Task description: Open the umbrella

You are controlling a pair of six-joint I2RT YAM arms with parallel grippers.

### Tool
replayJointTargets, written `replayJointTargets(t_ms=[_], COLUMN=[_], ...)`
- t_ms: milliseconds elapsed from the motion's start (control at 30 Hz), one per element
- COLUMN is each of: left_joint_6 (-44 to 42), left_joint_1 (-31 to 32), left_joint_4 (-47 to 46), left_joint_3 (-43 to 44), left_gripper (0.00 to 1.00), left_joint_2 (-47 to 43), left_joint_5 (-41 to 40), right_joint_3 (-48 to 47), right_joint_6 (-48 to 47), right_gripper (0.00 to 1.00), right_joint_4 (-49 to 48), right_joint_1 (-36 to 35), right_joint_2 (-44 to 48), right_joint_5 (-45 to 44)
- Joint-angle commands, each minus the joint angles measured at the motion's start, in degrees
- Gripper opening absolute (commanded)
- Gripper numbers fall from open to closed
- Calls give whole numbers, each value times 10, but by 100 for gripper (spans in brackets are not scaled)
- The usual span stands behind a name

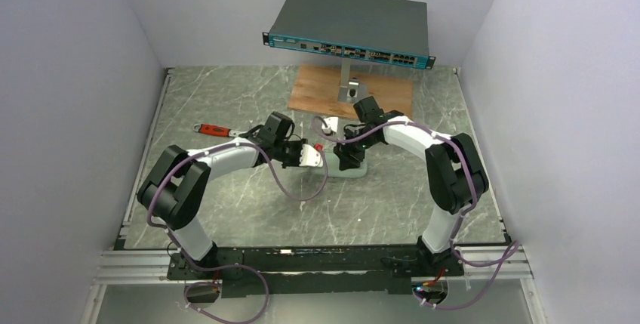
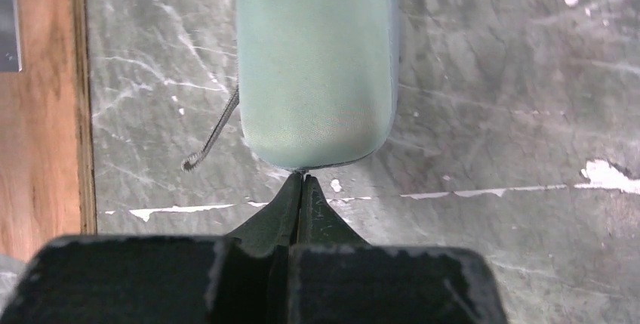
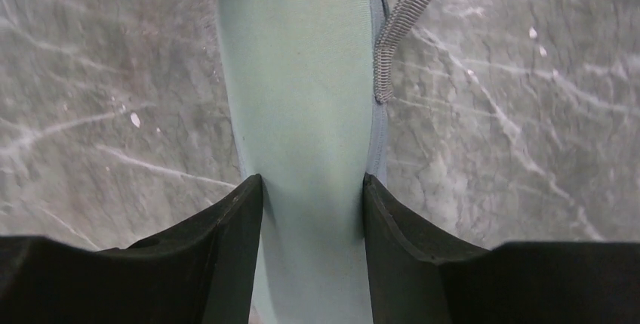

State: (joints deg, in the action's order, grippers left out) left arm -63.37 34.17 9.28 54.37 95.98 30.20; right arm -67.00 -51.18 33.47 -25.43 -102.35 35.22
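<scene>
The umbrella itself is hidden; only a mint-green oblong case (image 1: 345, 168) shows, lying on the marble table (image 1: 226, 203) between the two arms. My right gripper (image 3: 312, 179) is shut on the case (image 3: 302, 75), one black finger (image 3: 241, 218) pressed on each long side. My left gripper (image 2: 303, 179) is shut, its tips together and touching the seam at the rounded end of the case (image 2: 317, 60). Whether a zipper tab sits between those tips I cannot tell. A grey wrist cord (image 3: 400, 22) hangs off the case's side.
A network switch (image 1: 347, 33) stands on a post over a wooden board (image 1: 377, 94) at the back. A red-handled wrench (image 1: 213, 130) lies to the left. A small white and red object (image 1: 330, 124) sits just behind the grippers. White walls close in three sides.
</scene>
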Motion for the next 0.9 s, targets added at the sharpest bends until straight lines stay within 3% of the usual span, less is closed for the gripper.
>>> replayJointTargets(t_ms=[0, 400, 633, 867], left_joint_6=[129, 202, 401, 540], left_joint_1=[-10, -5, 6, 4], left_joint_4=[-3, -61, -124, -157], left_joint_3=[22, -27, -25, -10], left_gripper=[0, 0, 0, 0], left_joint_2=[-8, -12, 16, 52], left_joint_5=[88, 100, 98, 84], right_joint_3=[29, 66, 78, 82], right_joint_6=[172, 342, 480, 521], right_gripper=[0, 0, 0, 2], right_joint_4=[-10, -106, -170, -180], right_joint_1=[36, 57, 58, 58], right_joint_2=[-17, 1, 9, 21], right_joint_5=[-86, -66, -74, -11])
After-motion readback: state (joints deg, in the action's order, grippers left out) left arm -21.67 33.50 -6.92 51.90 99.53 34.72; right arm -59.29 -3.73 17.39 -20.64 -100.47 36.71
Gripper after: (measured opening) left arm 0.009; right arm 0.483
